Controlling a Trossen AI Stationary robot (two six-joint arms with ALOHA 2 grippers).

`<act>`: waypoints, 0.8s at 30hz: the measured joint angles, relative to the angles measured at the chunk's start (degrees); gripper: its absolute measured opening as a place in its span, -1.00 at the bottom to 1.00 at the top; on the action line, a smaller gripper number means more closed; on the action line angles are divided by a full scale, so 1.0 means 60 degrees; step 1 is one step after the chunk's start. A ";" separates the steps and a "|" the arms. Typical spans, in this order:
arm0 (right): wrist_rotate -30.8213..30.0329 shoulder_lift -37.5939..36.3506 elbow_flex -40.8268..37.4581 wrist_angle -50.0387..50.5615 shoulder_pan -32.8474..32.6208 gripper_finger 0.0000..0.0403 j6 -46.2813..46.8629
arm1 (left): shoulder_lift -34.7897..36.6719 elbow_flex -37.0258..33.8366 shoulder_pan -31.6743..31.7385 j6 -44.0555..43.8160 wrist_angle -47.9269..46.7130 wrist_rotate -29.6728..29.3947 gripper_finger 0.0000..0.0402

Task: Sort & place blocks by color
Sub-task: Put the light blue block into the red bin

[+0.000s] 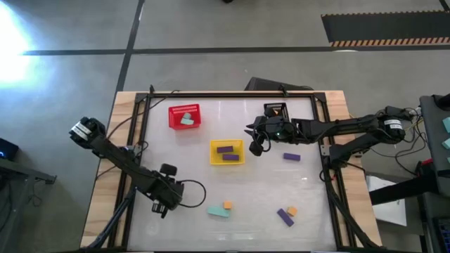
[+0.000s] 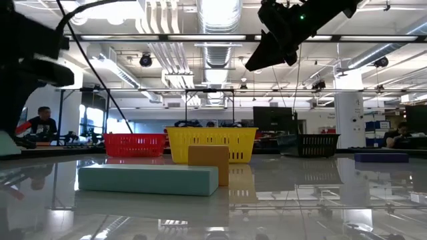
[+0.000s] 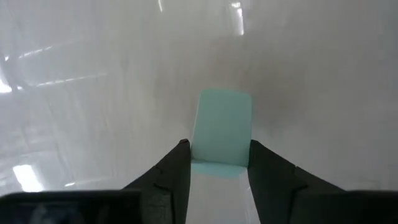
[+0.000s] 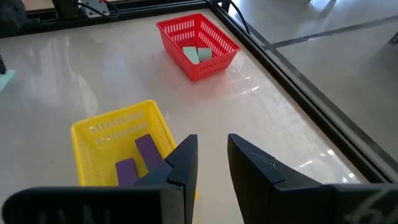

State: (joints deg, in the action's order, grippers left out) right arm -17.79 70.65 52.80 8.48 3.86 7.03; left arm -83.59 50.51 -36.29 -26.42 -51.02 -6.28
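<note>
My left gripper (image 1: 163, 202) is near the table's front left, pointing down and shut on a teal block (image 3: 221, 127). My right gripper (image 4: 212, 158) hangs mostly shut over the right rim of the yellow basket (image 1: 227, 152), which holds two purple blocks (image 4: 140, 158). The red basket (image 1: 185, 116) holds teal blocks (image 4: 196, 54). A teal block (image 1: 216, 211) with an orange block (image 1: 227, 204) against it lies on the table near the front. A purple block (image 1: 285, 217) touches another orange one (image 1: 292, 210), and a lone purple block (image 1: 292, 157) lies right of the yellow basket. My left gripper pinches the teal block between its two fingers (image 3: 177, 163), one on each long side (image 3: 198, 152), at the block's end. The fingers come from above, pointing down. The block hangs clear of the table.
A black basket (image 1: 276, 111) stands at the far side behind my right gripper. A dark frame (image 1: 232, 93) runs round the white table top. Bare table lies between the baskets and the loose blocks. People sit in the room beyond the table (image 2: 41, 123).
</note>
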 joint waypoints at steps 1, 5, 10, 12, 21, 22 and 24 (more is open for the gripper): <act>0.0002 0.0000 0.0000 0.0022 0.0000 -0.60 0.0003 | 0.0012 0.0171 0.0087 0.0059 -0.0133 0.0025 -0.43; 0.0045 -0.0007 0.0000 0.0179 0.0000 -0.57 0.0004 | 0.0046 0.1047 0.0824 0.0667 -0.0942 -0.0151 -0.39; 0.0061 -0.0057 0.0000 0.0482 0.0000 -0.56 0.0004 | 0.0216 0.2112 0.2693 0.1876 -0.1702 -0.0366 -0.38; 0.0064 -0.0101 0.0000 0.0623 0.0000 -0.57 0.0004 | 0.0374 0.2350 0.3643 0.2567 -0.1825 -0.0386 -0.38; 0.0064 -0.0204 0.0000 0.1285 0.0000 -0.63 0.0150 | 0.0693 0.2365 0.9070 0.5651 -0.1606 -0.1722 -0.37; 0.0060 -0.0204 0.0000 0.1407 0.0000 -0.62 0.0170 | 0.0678 0.2309 0.9672 0.5792 -0.1445 -0.1760 -0.37; 0.0060 -0.0204 0.0000 0.1574 0.0000 -0.61 0.0225 | 0.0663 0.2133 1.0735 0.6037 -0.0873 -0.1747 -0.37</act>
State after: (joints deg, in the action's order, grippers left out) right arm -17.43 69.43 52.80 17.92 3.86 8.38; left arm -79.61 63.31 28.12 9.81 -56.26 -16.76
